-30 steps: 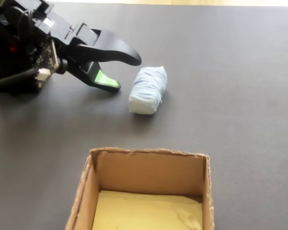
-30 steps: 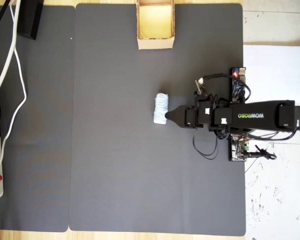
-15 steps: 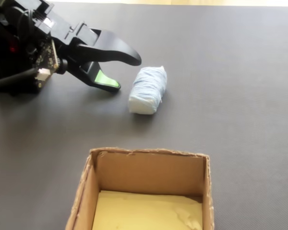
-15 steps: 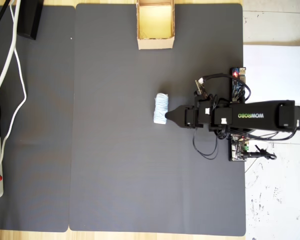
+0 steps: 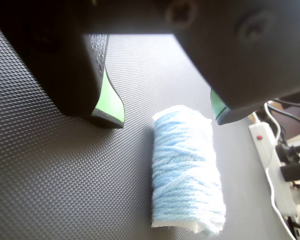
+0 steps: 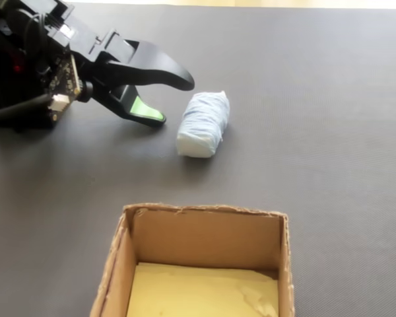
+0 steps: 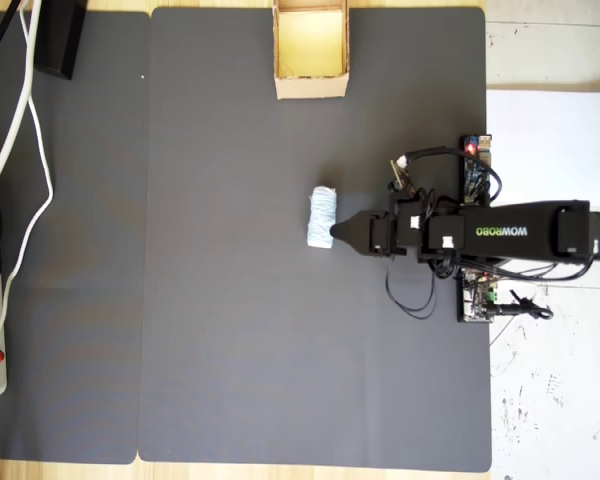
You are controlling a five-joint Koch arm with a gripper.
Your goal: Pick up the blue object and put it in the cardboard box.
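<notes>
Approaching the grasp: the gripper (image 5: 167,117), jaws apart with green-lined tips, sits low over the dark mat (image 7: 230,330) just short of the blue object (image 5: 187,172), which lies on its side, untouched, so the jaws can straddle it. Bare mat surrounds the roll; the cardboard box (image 7: 311,88) stands well apart at the mat's edge in the overhead view.

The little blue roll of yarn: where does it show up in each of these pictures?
Wrist view: blue roll lower centre, just ahead of the open jaws.
Fixed view: upper centre, right of the jaws, beyond the cardboard box.
Overhead view: mid-mat, below the box.
Shared landmark: the gripper.
</notes>
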